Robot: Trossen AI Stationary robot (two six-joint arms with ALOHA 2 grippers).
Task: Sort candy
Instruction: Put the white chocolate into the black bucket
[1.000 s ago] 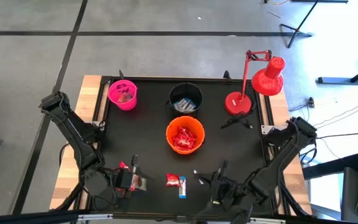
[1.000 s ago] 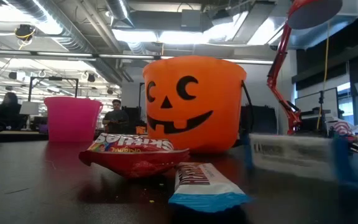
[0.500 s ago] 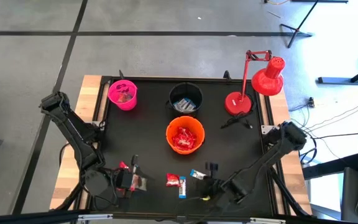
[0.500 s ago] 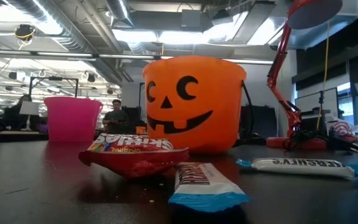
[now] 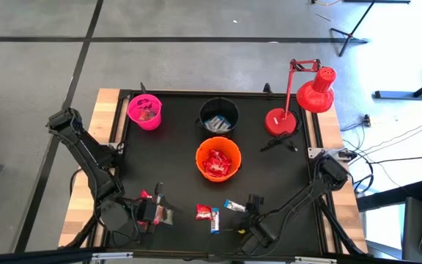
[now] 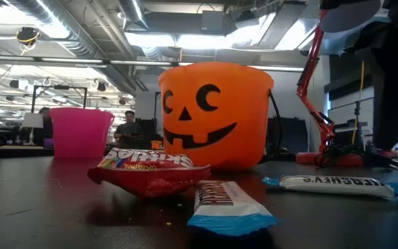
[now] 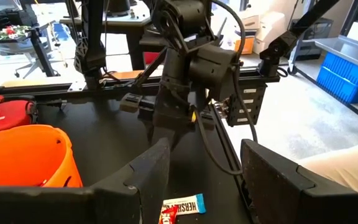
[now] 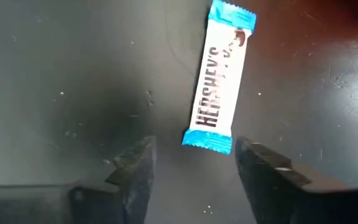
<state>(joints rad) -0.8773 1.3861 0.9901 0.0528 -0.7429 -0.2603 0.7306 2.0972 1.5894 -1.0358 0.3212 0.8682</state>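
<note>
While the right hand (image 8: 191,171) is hovering with its fingers spread and holding nothing, the blue-and-white bar (image 8: 219,87) is lying flat on the desk (image 8: 61,74) just ahead of the gap between them. The bar's long axis is running away from the hand, roughly in line with its reach, so the fingers are standing either side of the bar's near end rather than across its middle. In the high view this hand (image 5: 253,213) is sitting near the desk's front edge, touching nothing, with the bar (image 5: 234,206) just beside it toward the centre.

The left hand (image 5: 154,213) is waiting near the front left corner, fingers apart and empty, farther from the bar than the right hand. A red packet (image 5: 206,213) and a second blue-and-white bar (image 5: 215,224) are lying together between the two hands, close to the front edge.

The orange bucket (image 5: 218,158), at the desk's centre, is holding red packets. The black bucket (image 5: 219,116), behind it, is holding pale blue-and-white pieces. The pink bucket (image 5: 145,111), near the rear left corner, is holding small dark pieces that cannot be told apart.
</note>
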